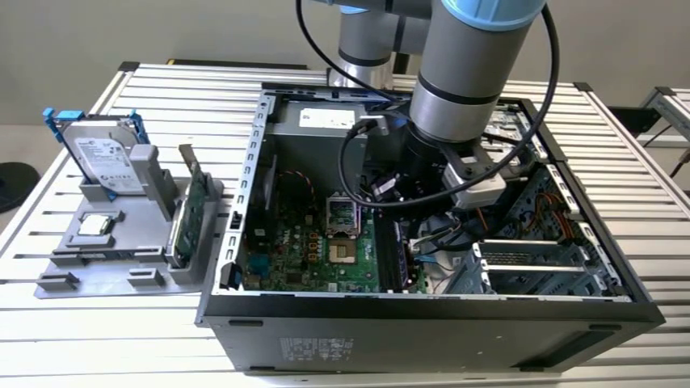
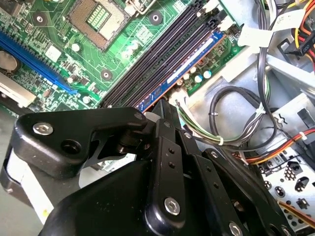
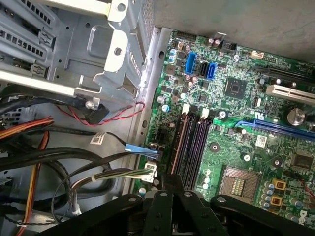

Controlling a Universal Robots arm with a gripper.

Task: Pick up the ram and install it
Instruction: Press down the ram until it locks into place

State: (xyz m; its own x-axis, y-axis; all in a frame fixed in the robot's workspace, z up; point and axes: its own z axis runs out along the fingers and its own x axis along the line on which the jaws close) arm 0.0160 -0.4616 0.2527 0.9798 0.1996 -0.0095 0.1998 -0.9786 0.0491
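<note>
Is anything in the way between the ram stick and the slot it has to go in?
Nothing visible is. The ram lies right along the memory slot nearest the board's edge, next to the empty black slots. The cables run beside the board, not across it. The gripper is at one end of the ram.

One open computer case (image 1: 431, 315), one robot arm (image 1: 474, 73), one grey holder tray (image 1: 108, 267), one hard drive (image 1: 103, 158), one green card (image 1: 192, 218), one ram (image 2: 182, 73).
</note>
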